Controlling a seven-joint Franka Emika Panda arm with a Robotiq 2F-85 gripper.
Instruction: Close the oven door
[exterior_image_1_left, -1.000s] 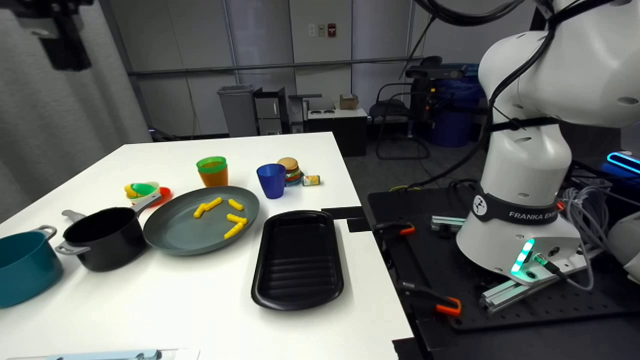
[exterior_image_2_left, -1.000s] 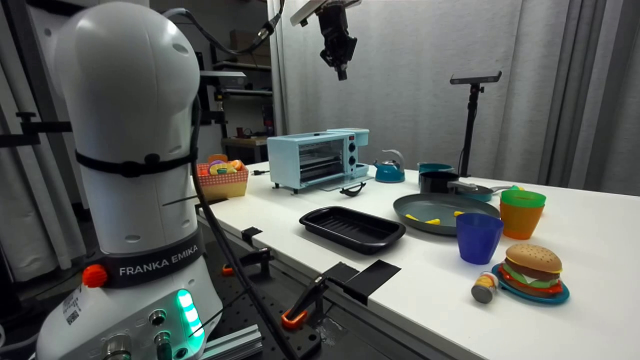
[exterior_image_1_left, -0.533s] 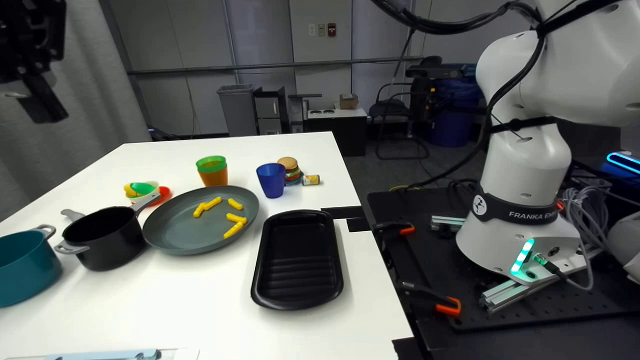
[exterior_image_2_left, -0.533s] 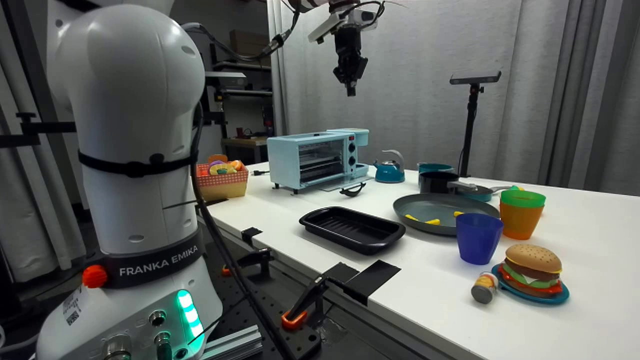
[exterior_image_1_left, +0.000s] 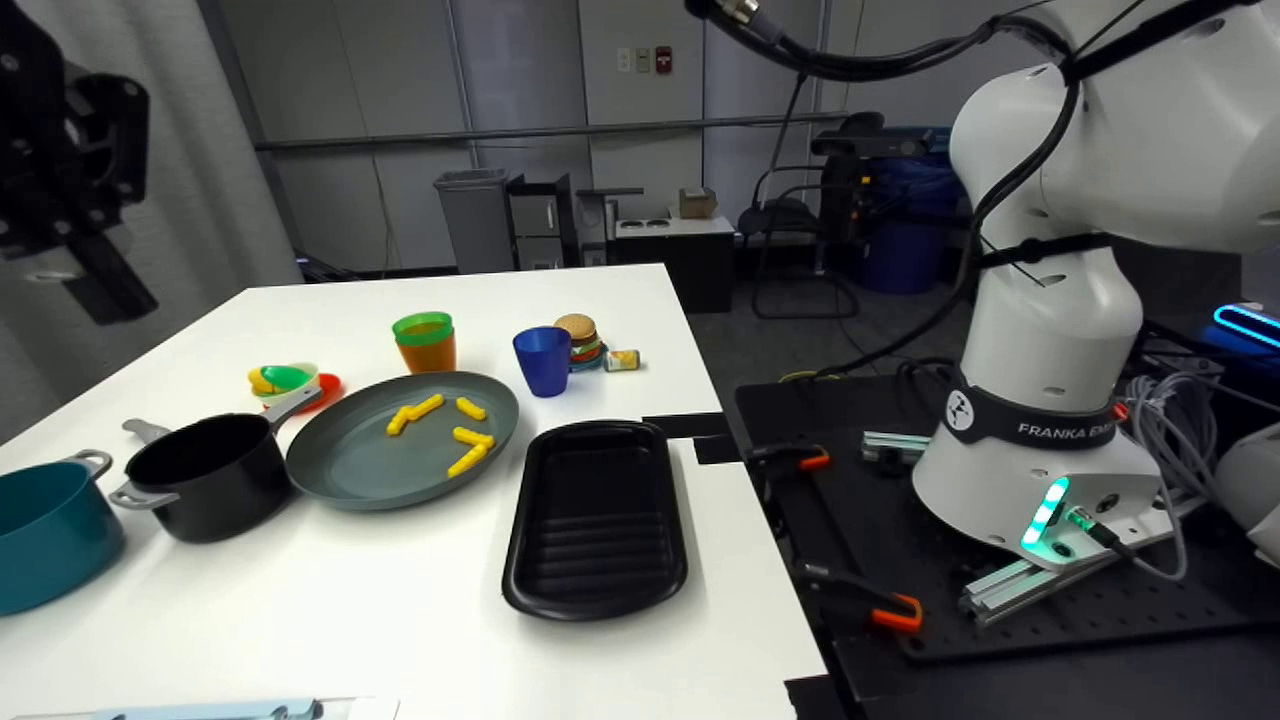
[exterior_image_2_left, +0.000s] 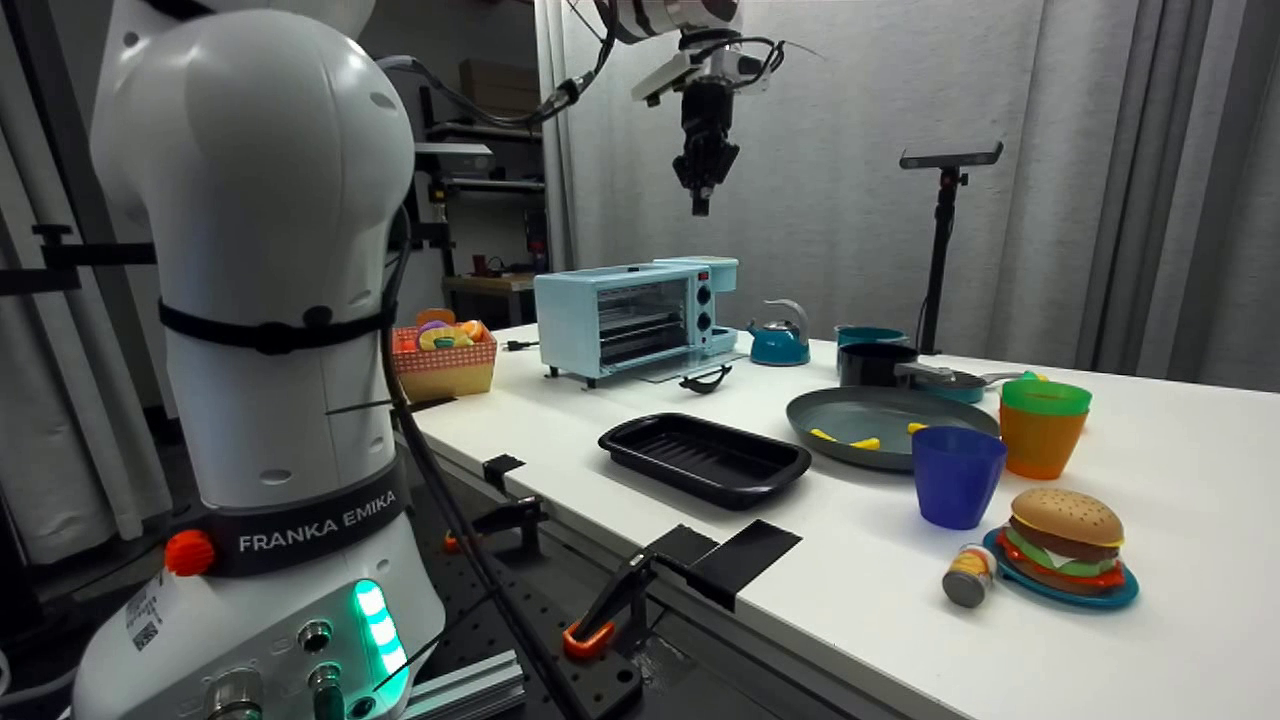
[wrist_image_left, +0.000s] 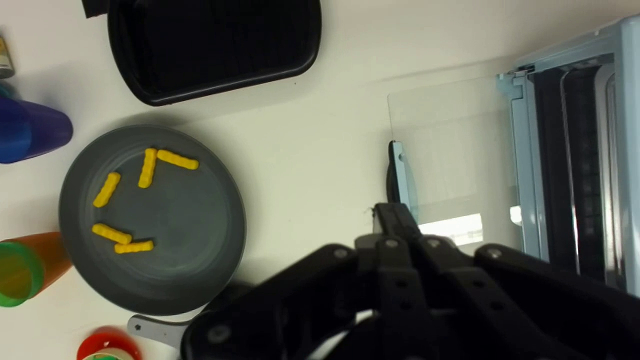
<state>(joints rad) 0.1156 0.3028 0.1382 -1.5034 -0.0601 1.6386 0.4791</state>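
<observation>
The light-blue toaster oven (exterior_image_2_left: 567, 325) stands at the back of the table, and its right part shows in the wrist view (wrist_image_left: 631, 150). Its glass door (wrist_image_left: 460, 130) is folded down flat in front of the oven, also visible in an exterior view (exterior_image_2_left: 682, 364). The door's black handle (wrist_image_left: 392, 175) lies at the outer edge and shows in an exterior view (exterior_image_2_left: 706, 381). My gripper (wrist_image_left: 395, 209) is shut and empty, pointing down. It hangs high above the table (exterior_image_2_left: 701, 205). In the wrist view its fingertips cover part of the handle.
A black baking tray (exterior_image_2_left: 705, 460) and a grey pan (exterior_image_1_left: 400, 470) with yellow sticks lie in front of the oven. A teal kettle (exterior_image_2_left: 779, 346), a black pot (exterior_image_1_left: 210, 480) and a teal pot (exterior_image_1_left: 50, 540) stand beyond. Cups and a toy burger (exterior_image_2_left: 1064, 535) are farther along.
My gripper has come down and, in an exterior view, moved slightly right, staying shut. The oven, its lowered door and the table objects have not moved.
</observation>
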